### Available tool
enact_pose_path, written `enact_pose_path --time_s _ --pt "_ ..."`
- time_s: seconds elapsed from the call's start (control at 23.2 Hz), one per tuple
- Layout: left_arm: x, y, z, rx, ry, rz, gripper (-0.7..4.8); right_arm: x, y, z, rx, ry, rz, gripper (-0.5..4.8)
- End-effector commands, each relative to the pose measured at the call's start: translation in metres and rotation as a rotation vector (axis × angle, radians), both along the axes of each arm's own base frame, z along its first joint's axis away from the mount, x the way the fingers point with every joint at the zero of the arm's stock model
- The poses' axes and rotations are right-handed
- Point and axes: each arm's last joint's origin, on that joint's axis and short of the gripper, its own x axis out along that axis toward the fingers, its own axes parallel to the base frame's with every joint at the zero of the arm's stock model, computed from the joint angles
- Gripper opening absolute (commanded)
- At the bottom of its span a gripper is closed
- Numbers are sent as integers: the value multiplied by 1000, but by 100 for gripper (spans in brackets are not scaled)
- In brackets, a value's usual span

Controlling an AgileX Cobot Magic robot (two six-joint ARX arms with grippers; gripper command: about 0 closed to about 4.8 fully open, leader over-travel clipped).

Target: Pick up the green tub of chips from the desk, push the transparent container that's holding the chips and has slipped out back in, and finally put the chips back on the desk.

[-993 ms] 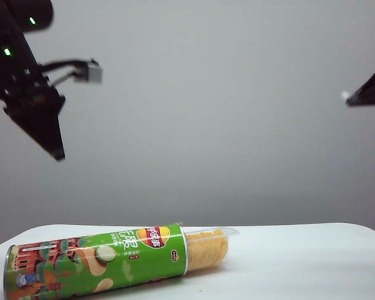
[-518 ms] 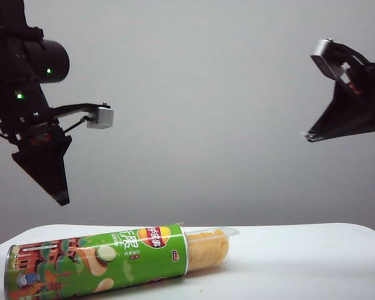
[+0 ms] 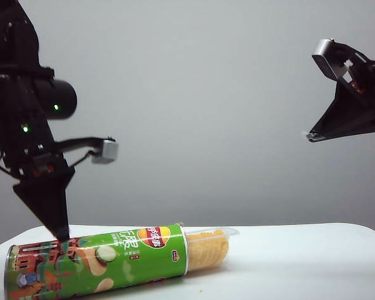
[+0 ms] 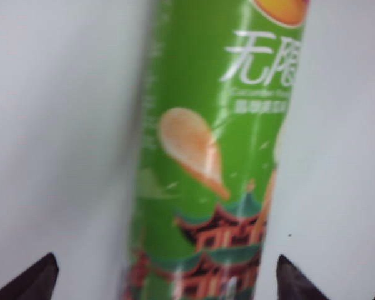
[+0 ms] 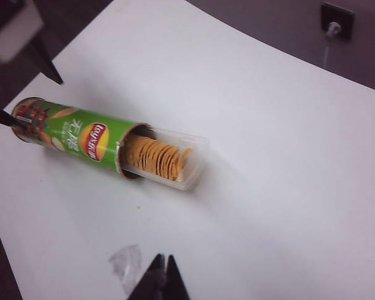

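Two grippers up: left gripper [image 4: 165, 278] spread wide, tips straddling the green tub of chips [image 3: 97, 259] near its building-art end (no contact seen). Tub lies on the desk [image 3: 300, 262], transparent container [image 5: 175, 159] w/ chips [image 5: 156, 156] sticking out. Right gripper [image 5: 161, 275] pinched closed, well above desk.

Green tub of chips [image 3: 97, 262]: long cylindrical can, bright green wrap, red-yellow round logo, chip pictures, red-orange building artwork toward its closed end. It is lying on its side on the desk [image 3: 300, 262].

Transparent container [image 5: 175, 159]: thin clear plastic tray, narrower than the tub, sticking partway out of the tub's open end and resting on the desk.

Chips [image 5: 156, 156]: stack of yellow-orange curved crisps, standing on edge inside the tray, showing through the plastic.

Desk: flat white top with rounded edges, carrying the tub.
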Motion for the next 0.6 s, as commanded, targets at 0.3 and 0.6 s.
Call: enact_pose_path --time_s 0.3,0.6 --pt "4 -8 -28 -8 62 -50 479 0 1 2 19 -11 18 -6" --pt "4 -9 -39 22 78 -63 479 4 1 -5 21 15 19 -6"
